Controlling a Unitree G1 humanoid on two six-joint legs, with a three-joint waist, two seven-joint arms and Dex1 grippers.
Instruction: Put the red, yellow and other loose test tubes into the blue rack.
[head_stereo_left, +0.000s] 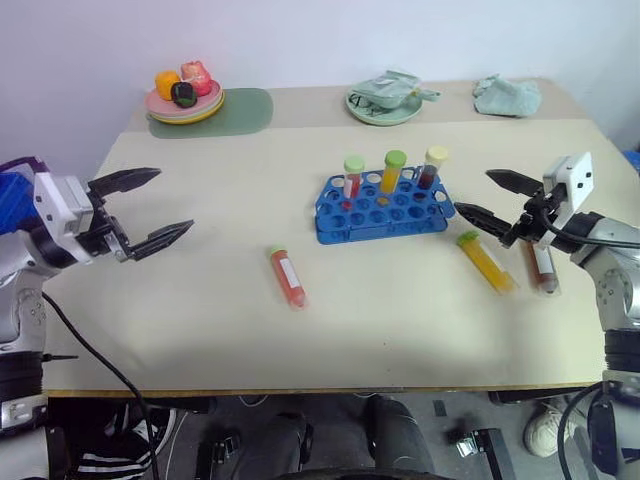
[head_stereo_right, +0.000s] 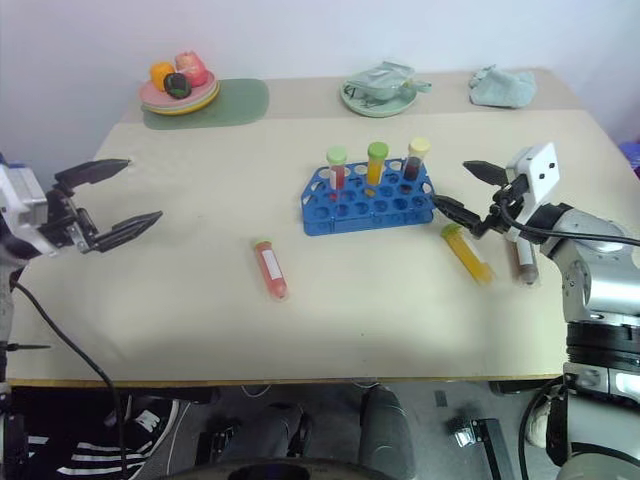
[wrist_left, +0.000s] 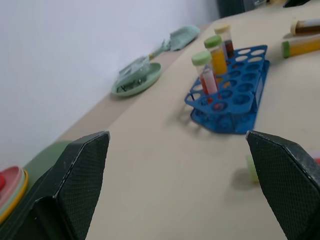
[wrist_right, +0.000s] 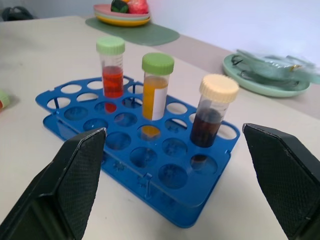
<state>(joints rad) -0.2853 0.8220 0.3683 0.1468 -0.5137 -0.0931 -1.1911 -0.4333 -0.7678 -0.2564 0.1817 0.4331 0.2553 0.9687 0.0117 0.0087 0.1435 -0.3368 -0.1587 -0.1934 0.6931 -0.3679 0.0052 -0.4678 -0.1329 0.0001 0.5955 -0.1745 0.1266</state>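
Three loose tubes lie on the bench (head_stereo_left: 200, 330): a red tube (head_stereo_left: 287, 277) at centre, a yellow tube (head_stereo_left: 486, 262) and a brown tube (head_stereo_left: 542, 268) at right, beside the blue rack (head_stereo_left: 385, 205). Both the left tool (head_stereo_left: 150, 212) and the right tool (head_stereo_left: 492, 201) hover open and empty. The right one best drops squarely over the yellow tube's middle, fingers straddling it.

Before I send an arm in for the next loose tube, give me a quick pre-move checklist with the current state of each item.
1. Right claw open and empty: ok.
2. Left claw open and empty: ok.
3. Free holes in the blue rack: ok, three tubes standing in the back row, the rest open.
4. Yellow tube lying flat, reachable beside the right claw: ok.
5. Brown tube lying next to it, apart: ok.
6. Red tube lying alone mid-table: ok.
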